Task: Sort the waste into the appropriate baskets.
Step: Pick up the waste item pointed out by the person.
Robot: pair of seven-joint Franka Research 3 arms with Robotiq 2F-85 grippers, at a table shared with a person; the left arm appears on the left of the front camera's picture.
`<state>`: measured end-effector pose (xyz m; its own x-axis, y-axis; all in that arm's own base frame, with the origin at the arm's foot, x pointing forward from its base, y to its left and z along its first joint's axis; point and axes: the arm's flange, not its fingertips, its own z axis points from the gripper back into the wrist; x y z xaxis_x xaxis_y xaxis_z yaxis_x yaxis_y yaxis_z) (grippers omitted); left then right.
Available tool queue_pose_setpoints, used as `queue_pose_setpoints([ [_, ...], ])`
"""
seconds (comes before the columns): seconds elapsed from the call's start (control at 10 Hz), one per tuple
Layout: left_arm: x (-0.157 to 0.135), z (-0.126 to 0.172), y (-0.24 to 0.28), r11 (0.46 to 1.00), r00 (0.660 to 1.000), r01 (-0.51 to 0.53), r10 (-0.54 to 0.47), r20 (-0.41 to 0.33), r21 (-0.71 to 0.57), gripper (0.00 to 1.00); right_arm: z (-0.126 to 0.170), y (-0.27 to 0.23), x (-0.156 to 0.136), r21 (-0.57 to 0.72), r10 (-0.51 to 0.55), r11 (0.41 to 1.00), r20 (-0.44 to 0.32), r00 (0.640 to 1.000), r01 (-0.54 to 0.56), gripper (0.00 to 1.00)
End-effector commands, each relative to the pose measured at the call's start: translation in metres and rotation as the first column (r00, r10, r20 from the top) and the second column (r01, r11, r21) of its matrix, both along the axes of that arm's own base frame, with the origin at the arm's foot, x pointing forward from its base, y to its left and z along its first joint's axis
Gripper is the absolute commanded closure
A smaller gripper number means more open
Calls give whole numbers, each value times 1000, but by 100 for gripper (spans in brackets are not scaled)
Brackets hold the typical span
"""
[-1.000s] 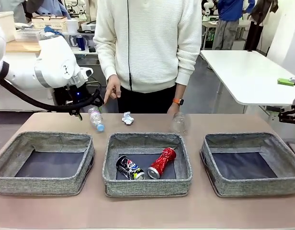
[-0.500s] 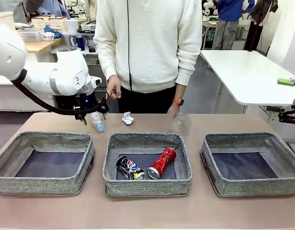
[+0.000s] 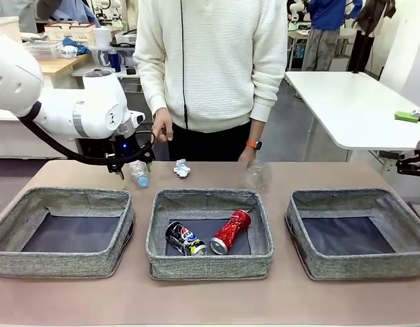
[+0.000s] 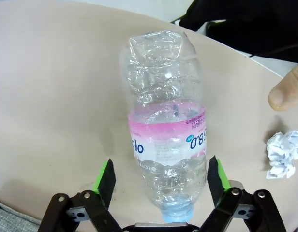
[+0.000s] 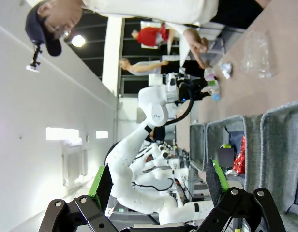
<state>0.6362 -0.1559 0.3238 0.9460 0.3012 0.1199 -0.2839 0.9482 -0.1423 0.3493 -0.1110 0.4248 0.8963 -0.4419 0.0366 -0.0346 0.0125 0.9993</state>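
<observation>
— What about the room and surface?
— A cluttered room. The brown table [image 3: 210, 303] holds three grey baskets [image 3: 63, 231].
— And the bottle [image 4: 163, 121]?
— It lies at the far side, its cap partly hidden. The left gripper [image 4: 160, 162] straddles it, pads apart and not pressing. The right gripper [image 5: 158, 166] is spread and empty.

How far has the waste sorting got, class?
Done: red can and dark can lie in the middle basket. In hand: open left fingers straddle the bottle on the table. Left: bottle, paper wad and cup, all unsorted.
</observation>
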Motion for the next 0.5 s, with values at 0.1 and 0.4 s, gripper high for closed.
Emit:
queue_pose_setpoints([
  [0.1,3,0,-4,998,999,-40,39,11,38,60,1,1,1,11,-3,1000,29,1000,2,0],
  [0.4,4,0,-4,998,999,-43,43,16,37,100,1,1,1,11,-3,1000,29,1000,2,0],
])
